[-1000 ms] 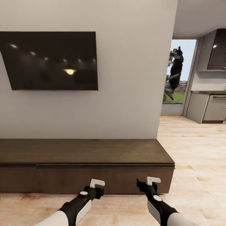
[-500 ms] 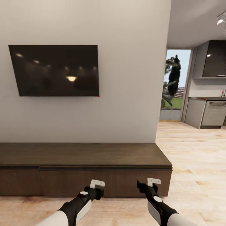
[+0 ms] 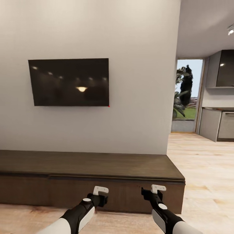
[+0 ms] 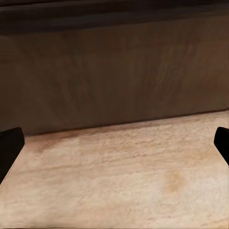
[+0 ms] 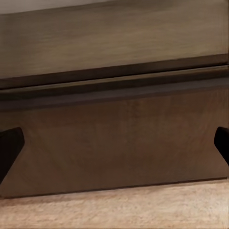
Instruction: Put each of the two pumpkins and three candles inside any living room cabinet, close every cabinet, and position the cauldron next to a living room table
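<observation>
No readable writing. Matte dark wood-grain cabinet point(image 3: 97, 165), drawers closed, on pale plank floor point(image 3: 201, 169). Left gripper point(image 4: 114, 143) and right gripper point(image 5: 114, 143): fingers spread wide, empty.

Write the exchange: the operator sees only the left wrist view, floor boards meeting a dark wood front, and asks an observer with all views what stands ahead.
Operator: What is that dark front?
Observer: The long low cabinet; a TV hangs on the wall above it.
Operator: Where is my other arm?
Observer: The right gripper is open, pointing at the cabinet's front near its right end.
</observation>
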